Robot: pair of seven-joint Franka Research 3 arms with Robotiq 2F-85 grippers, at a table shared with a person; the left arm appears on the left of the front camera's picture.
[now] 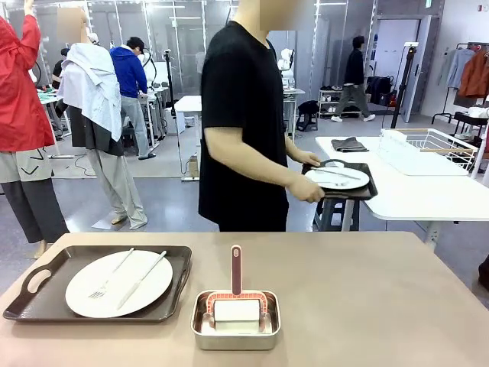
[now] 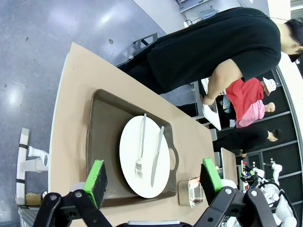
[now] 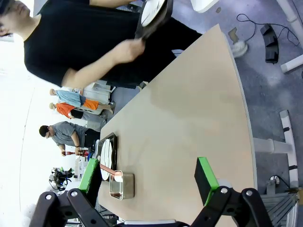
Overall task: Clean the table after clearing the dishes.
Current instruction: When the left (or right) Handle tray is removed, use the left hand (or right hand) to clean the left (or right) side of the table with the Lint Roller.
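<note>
The taupe table (image 1: 367, 306) carries a dark brown tray (image 1: 46, 294) at its left front. On that tray lies a white plate (image 1: 76, 294) with a fork (image 1: 111, 274) and a knife (image 1: 141, 279). Across the table, a person holds a second tray (image 1: 367, 191) with a plate (image 1: 336, 180) and cutlery over the white side table (image 1: 412, 199). In the left wrist view my left gripper (image 2: 154, 175) hangs open short of the tray (image 2: 102, 123) and its plate (image 2: 130, 161). My right gripper (image 3: 147, 174) is open high over the bare tabletop (image 3: 189, 118).
A small steel pan (image 1: 235, 336) with a red-handled brush (image 1: 236, 269) stands at the front middle of the table. A white wire dish rack (image 1: 432, 145) and a folded dark cloth (image 1: 349, 144) rest on the side table. Other people stand farther back.
</note>
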